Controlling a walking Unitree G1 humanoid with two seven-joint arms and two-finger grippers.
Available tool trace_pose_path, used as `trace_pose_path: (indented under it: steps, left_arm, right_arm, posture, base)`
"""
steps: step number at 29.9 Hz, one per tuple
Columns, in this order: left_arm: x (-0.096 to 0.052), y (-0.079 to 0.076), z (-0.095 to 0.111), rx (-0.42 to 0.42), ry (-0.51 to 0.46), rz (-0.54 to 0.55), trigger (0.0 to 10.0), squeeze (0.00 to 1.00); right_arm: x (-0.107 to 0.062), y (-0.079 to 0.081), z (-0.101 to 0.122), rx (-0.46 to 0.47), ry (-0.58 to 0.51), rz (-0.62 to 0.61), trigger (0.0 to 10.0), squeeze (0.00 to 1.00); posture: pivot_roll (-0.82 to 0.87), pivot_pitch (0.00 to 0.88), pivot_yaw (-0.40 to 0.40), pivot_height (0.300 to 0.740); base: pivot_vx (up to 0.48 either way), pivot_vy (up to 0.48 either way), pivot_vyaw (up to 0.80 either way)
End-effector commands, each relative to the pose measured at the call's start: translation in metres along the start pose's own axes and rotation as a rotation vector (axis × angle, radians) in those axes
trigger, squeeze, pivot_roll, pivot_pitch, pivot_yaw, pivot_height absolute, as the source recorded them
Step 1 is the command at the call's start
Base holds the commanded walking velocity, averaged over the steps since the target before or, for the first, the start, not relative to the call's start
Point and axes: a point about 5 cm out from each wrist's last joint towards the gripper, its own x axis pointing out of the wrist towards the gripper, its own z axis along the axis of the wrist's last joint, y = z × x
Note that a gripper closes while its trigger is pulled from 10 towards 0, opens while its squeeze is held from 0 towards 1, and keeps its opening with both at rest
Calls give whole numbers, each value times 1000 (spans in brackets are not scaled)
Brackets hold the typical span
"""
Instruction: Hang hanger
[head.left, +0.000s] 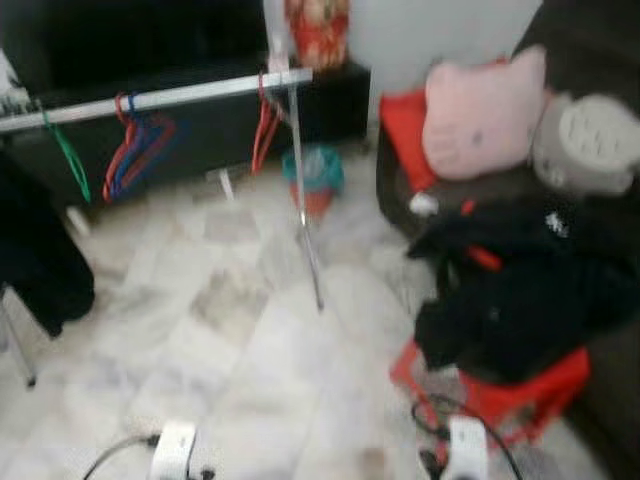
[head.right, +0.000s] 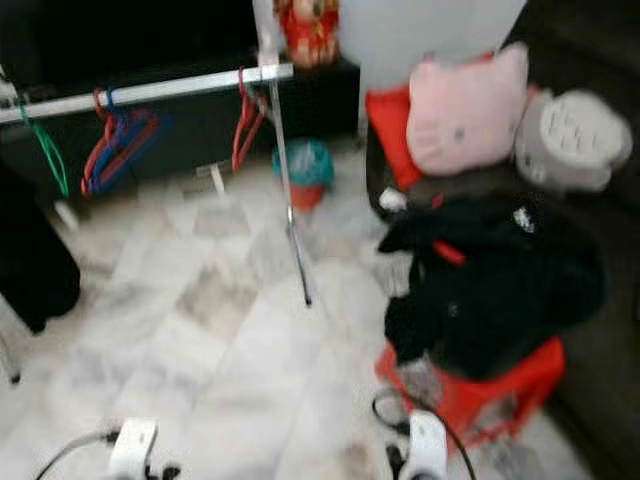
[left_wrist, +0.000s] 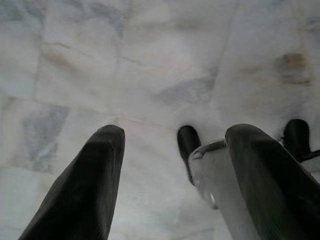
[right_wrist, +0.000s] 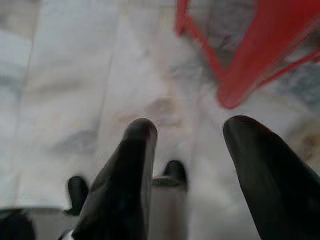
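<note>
Both arms hang low: the left gripper and right gripper gape empty over the marble floor. No hanger is in hand — hangers already dangle on the rail. Next, probably, fetching one, perhaps near the black clothes on the red stool.

A home living room: marble floor under the tools, a dark sofa with plush cushions ahead right, a clothes rail with hangers ahead left.
</note>
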Motion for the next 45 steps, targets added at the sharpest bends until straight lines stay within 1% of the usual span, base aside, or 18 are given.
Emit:
trace_pose_path:
  steps: [1,9,14,18,29,35,38,39,40,41,43,45]
  left_arm:
    - [-2,6,-6,14,13,14,10000,0]
    - [-2,5,-7,17,11,5,10000,0]
    - [-3,4,-8,32,14,-1,10000,0]
    - [-3,5,-11,27,20,5,10000,0]
    - [-5,9,-14,16,26,12,10000,0]
    - [-4,6,-12,17,21,8,10000,0]
    - [-3,4,-10,18,16,5,10000,0]
    - [-2,3,-9,18,14,3,10000,0]
    - [-2,3,-9,18,14,3,10000,0]
    - [-2,2,-8,18,13,2,10000,0]
    - [-2,2,-8,18,13,2,10000,0]
    - [-2,2,-8,20,14,2,10000,0]
  right_arm:
    - [0,11,-4,12,14,21,10000,0]
    - [-1,12,-8,18,16,25,10000,0]
    - [-1,11,-9,28,15,25,10000,0]
    - [-1,10,-9,20,19,30,10000,0]
    - [-1,8,-8,16,5,27,10000,0]
    - [-1,8,-7,9,-4,20,10000,0]
    - [-1,6,-4,-2,-29,-12,10000,0]
    - [-2,4,-3,-20,-48,-45,10000,0]
    - [-2,4,-3,-20,-48,-45,10000,0]
    - [-2,3,-1,-47,-64,-68,10000,0]
    - [-2,3,-1,-47,-64,-68,10000,0]
    - [-2,0,4,-148,-106,-128,10000,0]
  posture:
    - [-77,0,43,740]
    - [-75,0,51,740]
    - [-74,0,48,740]
    - [-74,0,44,740]
    - [-74,0,38,740]
    - [-78,0,40,740]
    - [-81,0,41,740]
    - [-83,0,42,740]
    - [-83,0,42,740]
    - [-85,0,43,740]
    - [-85,0,43,740]
    - [-97,0,50,740]
  base:
    - [0,0,0]
    - [0,0,0]
    - [0,-406,0]
    - [0,-293,-762]
    - [0,0,0]
    - [0,0,0]
    - [0,0,0]
    - [0,0,0]
    - [0,0,0]
    - [0,0,0]
    - [0,0,0]
    - [0,0,0]
